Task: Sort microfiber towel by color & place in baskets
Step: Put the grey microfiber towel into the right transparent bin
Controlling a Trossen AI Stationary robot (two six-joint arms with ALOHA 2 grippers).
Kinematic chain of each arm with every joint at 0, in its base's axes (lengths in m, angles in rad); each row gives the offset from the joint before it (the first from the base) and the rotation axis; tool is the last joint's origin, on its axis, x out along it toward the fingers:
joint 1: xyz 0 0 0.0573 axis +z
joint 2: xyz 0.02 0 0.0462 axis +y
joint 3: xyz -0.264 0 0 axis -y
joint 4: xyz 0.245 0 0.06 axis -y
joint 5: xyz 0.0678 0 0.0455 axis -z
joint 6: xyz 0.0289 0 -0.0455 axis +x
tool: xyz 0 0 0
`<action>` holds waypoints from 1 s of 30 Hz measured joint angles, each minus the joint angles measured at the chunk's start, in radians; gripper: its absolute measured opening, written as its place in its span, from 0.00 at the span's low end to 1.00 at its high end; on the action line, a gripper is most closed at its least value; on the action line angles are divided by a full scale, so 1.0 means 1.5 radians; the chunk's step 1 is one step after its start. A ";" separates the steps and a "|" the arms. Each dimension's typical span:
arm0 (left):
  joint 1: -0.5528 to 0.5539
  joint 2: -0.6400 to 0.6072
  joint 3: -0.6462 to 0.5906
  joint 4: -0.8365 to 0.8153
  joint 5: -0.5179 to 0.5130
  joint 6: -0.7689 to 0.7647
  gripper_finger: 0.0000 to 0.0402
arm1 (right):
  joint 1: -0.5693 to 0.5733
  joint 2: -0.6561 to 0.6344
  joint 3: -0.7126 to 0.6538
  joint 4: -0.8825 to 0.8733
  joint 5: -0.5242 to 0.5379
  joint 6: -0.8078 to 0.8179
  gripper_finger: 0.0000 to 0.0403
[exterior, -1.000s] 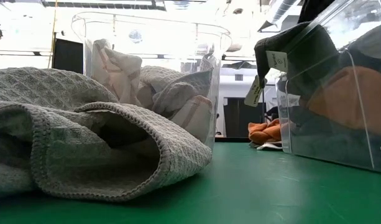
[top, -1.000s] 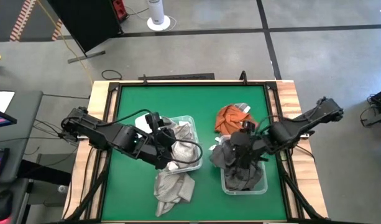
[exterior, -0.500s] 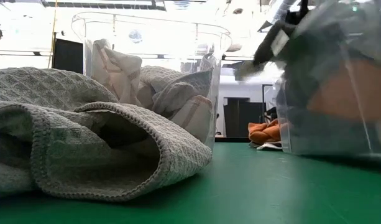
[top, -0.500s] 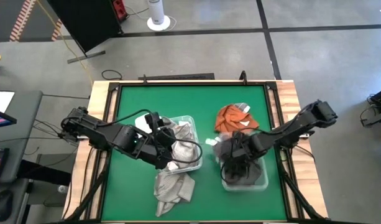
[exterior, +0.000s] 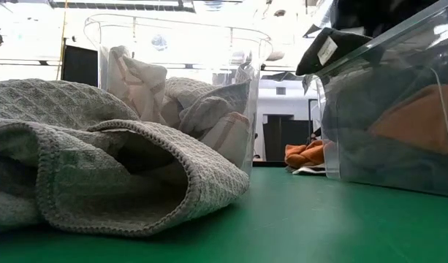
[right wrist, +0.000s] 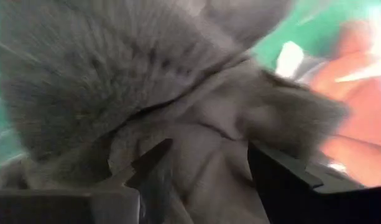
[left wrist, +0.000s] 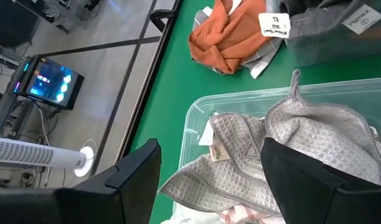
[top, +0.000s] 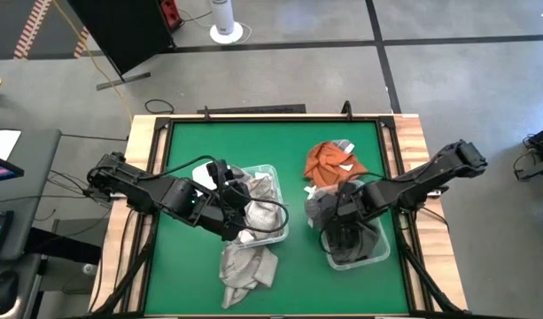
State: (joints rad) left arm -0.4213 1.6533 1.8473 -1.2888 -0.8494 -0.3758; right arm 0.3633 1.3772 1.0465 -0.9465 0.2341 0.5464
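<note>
Green table w/ two clear baskets. Right basket, holding dark grey towels, has slid toward the table's right edge and twisted vs. a second ago; likely dragged by the right arm, so sorting there is disturbed, not advanced. Left basket, w/ light towels, unchanged. Light grey towel on the table in front of it, orange towel behind the right basket: both unsorted, only the orange one shifted a little. Left gripper over left basket, fingers wide apart, holding nothing. Right gripper down in grey pile; fingers apart, grip can't be told.
</note>
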 joint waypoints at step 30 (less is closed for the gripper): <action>0.000 0.000 0.000 -0.003 0.001 -0.016 0.66 | 0.148 0.047 0.183 -0.042 0.251 0.019 0.58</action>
State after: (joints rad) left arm -0.4210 1.6535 1.8473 -1.2930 -0.8484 -0.3991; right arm 0.5861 1.4473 1.3211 -1.0092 0.6103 0.5754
